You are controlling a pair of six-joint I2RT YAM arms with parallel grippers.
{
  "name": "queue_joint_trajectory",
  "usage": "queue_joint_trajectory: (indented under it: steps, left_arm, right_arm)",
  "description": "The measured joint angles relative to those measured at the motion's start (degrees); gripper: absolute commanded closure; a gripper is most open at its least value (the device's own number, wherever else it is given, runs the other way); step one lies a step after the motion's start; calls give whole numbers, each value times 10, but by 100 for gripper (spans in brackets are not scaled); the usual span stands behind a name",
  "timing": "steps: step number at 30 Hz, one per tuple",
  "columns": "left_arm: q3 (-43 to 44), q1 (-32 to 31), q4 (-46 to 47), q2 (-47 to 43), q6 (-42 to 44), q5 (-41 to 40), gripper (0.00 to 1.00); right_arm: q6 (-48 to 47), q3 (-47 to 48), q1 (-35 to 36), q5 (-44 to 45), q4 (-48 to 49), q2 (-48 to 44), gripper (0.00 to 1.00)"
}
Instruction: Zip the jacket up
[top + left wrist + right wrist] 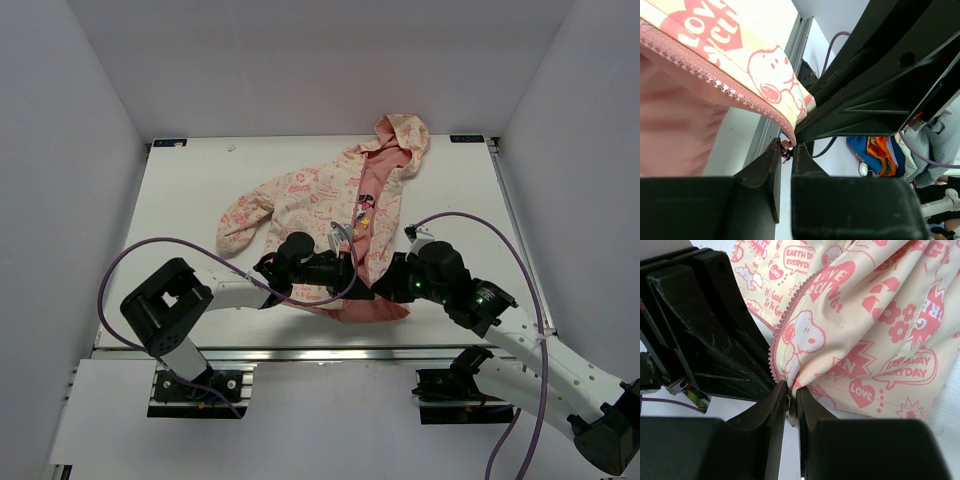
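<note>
1. Closest to my overhead camera sit the left arm's base [195,385] and the right arm's base [455,383], bolted just off the table's [180,200] near edge.
2. I see the jacket [310,195] spread across the middle of the table, front open. Its hood [405,135] points toward the table's far edge and its hem toward the near edge. Salmon-pink lining [378,195] shows along the open front.
3. My left end effector [345,268] is over the near part of the table, at the jacket's hem. On its wrist view the fingers [765,170] are almost together, clenched on the bottom end of the pink zipper strip [715,80].
4. My right end effector [385,280] comes in from the table's right side, just beside the left one. Its fingers [772,405] stand a narrow slit apart with the cream fabric's bottom corner tucked between them, so I read it as grasping the jacket.
5. A Snoopy print [800,337] sits beside the zipper teeth [782,335] just above that grip.
6. A purple cable [120,265] loops over the table's near left corner.
</note>
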Motion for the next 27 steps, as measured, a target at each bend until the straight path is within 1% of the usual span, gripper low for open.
queue_joint_trajectory:
  steps: [3, 4, 7, 8, 9, 11, 12, 14, 15, 17, 18, 22, 25, 27]
  left_arm:
    - [-1, 0, 7, 0, -3, -1, 100]
    - [-2, 0, 7, 0, -3, 0, 100]
    - [-2, 1, 5, 0, -4, -1, 100]
    - [-2, 1, 3, 0, -4, -1, 99]
    - [-1, 1, 1, 0, -4, -1, 87]
    - [6, 1, -19, 0, 0, -2, 57]
    - [14, 0, -37, 0, 5, -5, 39]
    - [31, 0, -79, -3, 20, -19, 28]
    - [40, 0, -111, -8, 28, -35, 16]
    - [56, -2, -181, -27, 47, -72, 4]
    - [64, -2, -223, -40, 57, -97, 2]
    - [96, -2, -381, -83, 73, -204, 2]
    - [118, -2, -468, -73, 75, -265, 2]
    - [133, -2, -516, -48, 78, -291, 3]
  right_arm:
    - [1, 0, -3, -9, 5, 0, 97]
    - [0, -1, -3, -12, 7, 0, 100]
    - [0, -5, -7, -18, 12, 0, 100]
    - [-1, -5, -8, -20, 12, 0, 100]
    - [-2, -5, -8, -20, 12, 0, 100]
    - [-2, -7, -8, -20, 12, 0, 100]
    - [-1, -7, -8, -16, 10, 0, 100]
    - [-1, -7, -8, -2, 9, 0, 100]
    - [-1, -7, -8, 8, 3, 0, 100]
    - [-3, -7, -8, 28, -12, 0, 100]
    - [-5, -7, -8, 38, -19, 1, 100]
    - [-14, -7, -8, 70, -36, 5, 100]
    - [-19, -7, -8, 84, -44, 12, 100]
    - [-23, -7, -8, 91, -46, 17, 100]
